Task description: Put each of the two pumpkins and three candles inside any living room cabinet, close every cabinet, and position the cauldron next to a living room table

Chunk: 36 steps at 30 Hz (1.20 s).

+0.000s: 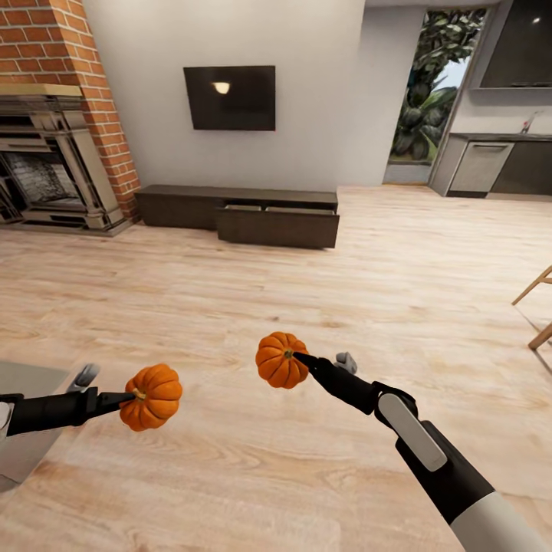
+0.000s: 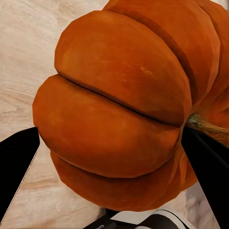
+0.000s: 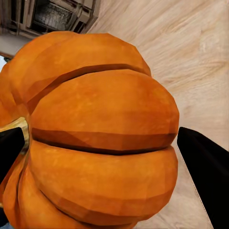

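Now one pumpkin is clamped in the left gripper, another in the right gripper; both should be carried level toward the cabinet's open drawer at twelve o'clock.

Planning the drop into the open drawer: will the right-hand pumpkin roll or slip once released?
Likely rolls: the right pumpkin is round and ribbed, with no obvious flat side. It looks rigid, holding shape in the right gripper. Grip seems near the stem, so it may swing or slip.
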{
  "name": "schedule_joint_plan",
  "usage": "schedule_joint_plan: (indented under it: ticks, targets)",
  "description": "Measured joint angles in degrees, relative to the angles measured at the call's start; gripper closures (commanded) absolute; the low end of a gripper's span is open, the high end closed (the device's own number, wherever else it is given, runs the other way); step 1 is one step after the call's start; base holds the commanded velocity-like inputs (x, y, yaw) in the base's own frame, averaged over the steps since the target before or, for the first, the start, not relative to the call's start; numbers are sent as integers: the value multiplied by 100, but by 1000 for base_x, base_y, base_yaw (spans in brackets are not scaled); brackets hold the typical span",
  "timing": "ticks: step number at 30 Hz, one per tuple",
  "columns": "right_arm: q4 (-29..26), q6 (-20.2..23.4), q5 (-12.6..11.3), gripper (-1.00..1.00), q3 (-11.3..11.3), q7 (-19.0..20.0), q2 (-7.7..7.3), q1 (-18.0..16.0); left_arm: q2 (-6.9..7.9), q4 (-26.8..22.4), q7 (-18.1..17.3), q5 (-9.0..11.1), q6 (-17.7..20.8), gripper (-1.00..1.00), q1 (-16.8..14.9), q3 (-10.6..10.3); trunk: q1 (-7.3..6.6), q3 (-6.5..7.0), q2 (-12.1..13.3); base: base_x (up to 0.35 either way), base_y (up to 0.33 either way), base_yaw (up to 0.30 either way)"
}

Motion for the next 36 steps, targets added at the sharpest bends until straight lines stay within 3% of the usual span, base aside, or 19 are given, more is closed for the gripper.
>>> schedule_joint_plan:
  ticks: [36]
  targets:
    - [11, -24, 0, 100, 25, -2, -4, 0, -10, -11, 0, 3, 4, 100, 0, -8, 0, 0, 0, 331, 0, 0]
